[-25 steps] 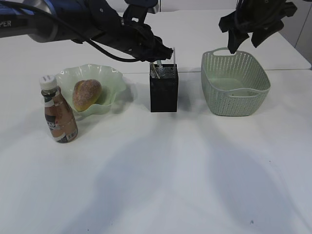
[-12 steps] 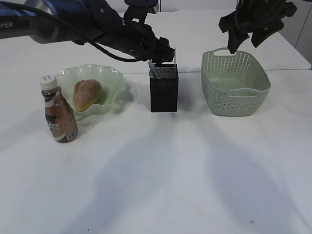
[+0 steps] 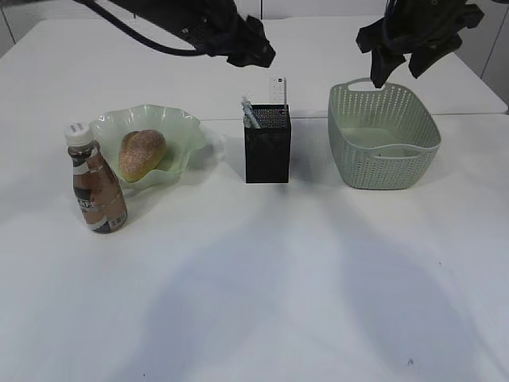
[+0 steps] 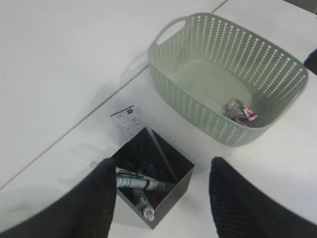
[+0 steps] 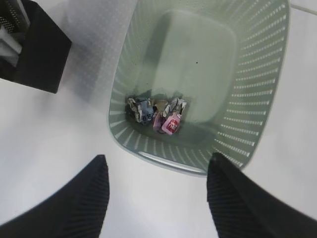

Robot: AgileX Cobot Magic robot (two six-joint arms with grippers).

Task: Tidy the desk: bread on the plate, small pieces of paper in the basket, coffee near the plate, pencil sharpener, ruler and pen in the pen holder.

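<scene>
The bread [image 3: 141, 153] lies in the ruffled green plate [image 3: 184, 125], and the coffee [image 3: 96, 188] stands upright just left of it on the desk [image 3: 254, 270]. The clear ruler [image 3: 278, 91] [image 4: 130, 122] and a pen [image 3: 250, 113] [image 4: 141, 182] stand in the black pen holder [image 3: 267, 153] [image 4: 174, 194]. My left gripper [image 3: 256, 52] [image 4: 162, 161] hovers open above the holder, holding nothing. The small pieces of paper [image 5: 156, 112] [image 4: 240, 110] lie in the basket [image 3: 383, 137] [image 5: 163, 162]. Over the basket my right gripper [image 3: 395, 60] [image 5: 157, 157] hangs open and empty. I cannot make out the pencil sharpener.
A seam [image 3: 461, 114] runs across the white tabletop behind the objects. Holder and basket stand a short gap apart. White tabletop stretches in front of all the objects.
My left gripper opened and let go of the pen, which now stands in the pen holder. The left arm then rose up and back. The right arm has not moved.
</scene>
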